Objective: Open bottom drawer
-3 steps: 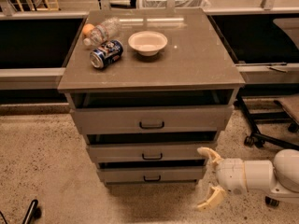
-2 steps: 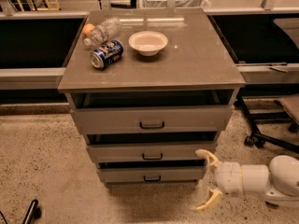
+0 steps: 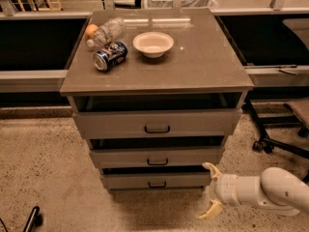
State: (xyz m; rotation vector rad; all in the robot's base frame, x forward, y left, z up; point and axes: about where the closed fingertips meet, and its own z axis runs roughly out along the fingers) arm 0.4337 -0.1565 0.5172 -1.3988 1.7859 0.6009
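Note:
The grey-brown cabinet [image 3: 159,69] stands in the middle with three drawers. The bottom drawer [image 3: 157,180] is the lowest, with a flat front and a small black bar handle [image 3: 157,184]; a dark gap shows above its front. My gripper [image 3: 208,191] is at the lower right, just off the right end of the bottom drawer's front. Its two tan fingers [image 3: 211,168] are spread apart and hold nothing. The white arm [image 3: 263,190] reaches in from the right edge.
On the cabinet top lie a blue can [image 3: 109,55], a clear bottle [image 3: 104,32] and a white bowl [image 3: 153,43]. The middle drawer [image 3: 157,157] and top drawer [image 3: 157,123] sit above. An office chair base [image 3: 280,139] stands at right. Dark shelving flanks the cabinet.
My gripper has shifted a little to the left, closer to the right end of the bottom drawer's front. The drawers have not moved.

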